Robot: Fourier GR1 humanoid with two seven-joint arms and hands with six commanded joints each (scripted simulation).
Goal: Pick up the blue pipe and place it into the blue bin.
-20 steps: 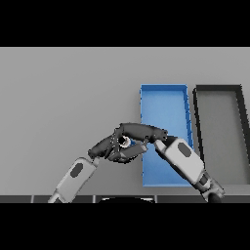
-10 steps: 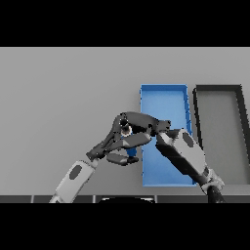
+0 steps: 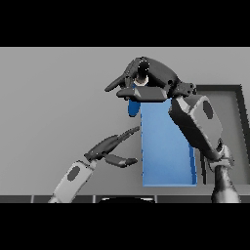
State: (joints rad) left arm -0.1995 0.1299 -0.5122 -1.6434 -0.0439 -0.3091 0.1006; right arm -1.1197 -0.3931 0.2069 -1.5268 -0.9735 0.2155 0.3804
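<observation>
Since the earlier frame the right hand (image 3: 149, 80) has lifted and swung toward the far end of the blue bin (image 3: 166, 146), taking the blue pipe (image 3: 133, 105) with it; the left hand (image 3: 110, 149) has let go and stayed almost where it was.

Near to far:
- Left hand is sitting low, just off the bin's left wall near its near-left corner. Fingers are straight and relaxed, nothing in them. Looks idle.
- Blue bin is running near-to-far right of the table's centre; its floor shows bare where visible, though the right forearm is crossing over its right side.
- Dark bin (image 3: 229, 112) is lying just beside the blue one on its right, partly hidden behind the right arm.
- Right hand is hovering over the blue bin's far-left corner, fingers curled round the top of the pipe.
- Pipe is hanging from that grip, in the air. Its visible blue end is sticking out to the left of the bin's left wall, so it's over the tabletop, not over the bin floor.

Step in hand, my read: carry phase, pick done, place not yet done.

Next move calls for shifting the right hand right and a bit nearer so the whole pipe is inside the walls, lowering, then opening the fingers. Risk I see: releasing now would be dropping it on the rim or outside.
</observation>
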